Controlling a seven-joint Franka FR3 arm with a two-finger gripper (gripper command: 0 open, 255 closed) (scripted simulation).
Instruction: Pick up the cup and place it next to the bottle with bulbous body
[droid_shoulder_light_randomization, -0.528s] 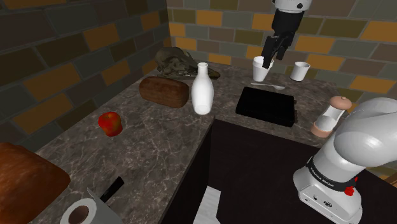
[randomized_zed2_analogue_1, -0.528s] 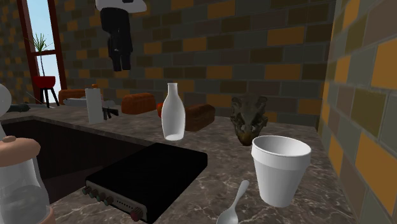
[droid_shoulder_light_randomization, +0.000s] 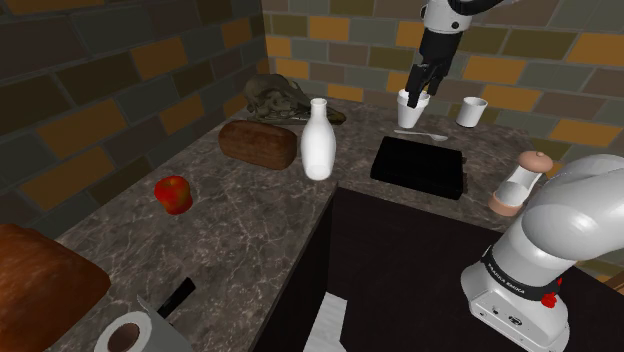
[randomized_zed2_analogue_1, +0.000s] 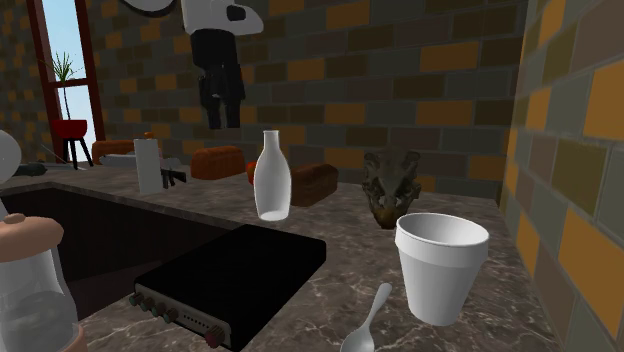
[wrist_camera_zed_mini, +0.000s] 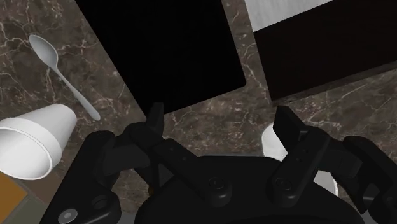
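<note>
Cup (wrist_camera_zed_mini: 33, 141) stands outside the gripper's (wrist_camera_zed_mini: 219, 113) parted fingers (wrist_camera_zed_mini: 154, 121); untouched.

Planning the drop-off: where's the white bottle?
Shoulder view: the white bottle stands upright on the counter, between the brown loaf to its left and the flat black appliance to its right.

Bare counter (droid_shoulder_light_randomization: 355, 150) lies open between the white bottle (droid_shoulder_light_randomization: 318, 140) and the black appliance (droid_shoulder_light_randomization: 417, 166). A bread loaf (droid_shoulder_light_randomization: 258, 144) crowds the bottle's other side. A spoon (droid_shoulder_light_randomization: 420, 133) lies just beyond the appliance, toward the wall.
</note>
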